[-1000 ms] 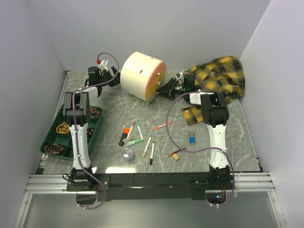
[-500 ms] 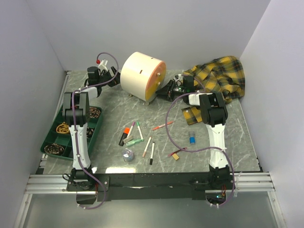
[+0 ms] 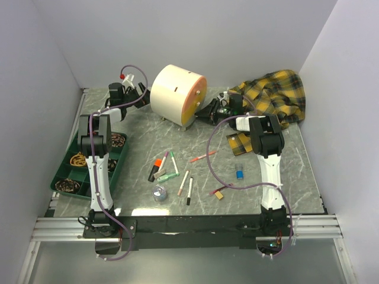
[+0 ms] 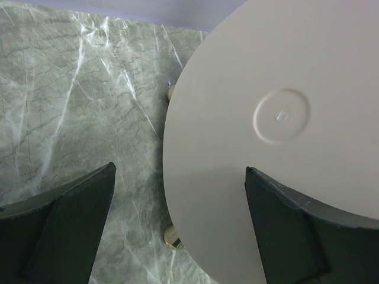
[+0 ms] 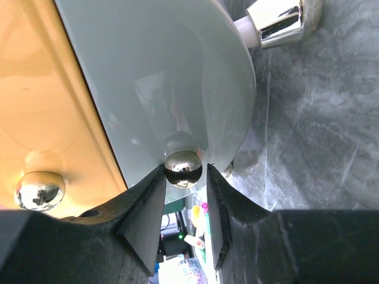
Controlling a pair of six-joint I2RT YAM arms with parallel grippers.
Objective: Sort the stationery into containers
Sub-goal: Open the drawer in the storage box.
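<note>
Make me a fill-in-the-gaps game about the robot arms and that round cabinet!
1. The right gripper pinches a shiny round ____ on the cabinet.
2. The left gripper is wide ____ behind the cabinet's cream back.
3. The tray beside the left arm is coloured ____.
4. The small block near the right arm is coloured ____.
Missing words: knob; open; green; blue.
</note>
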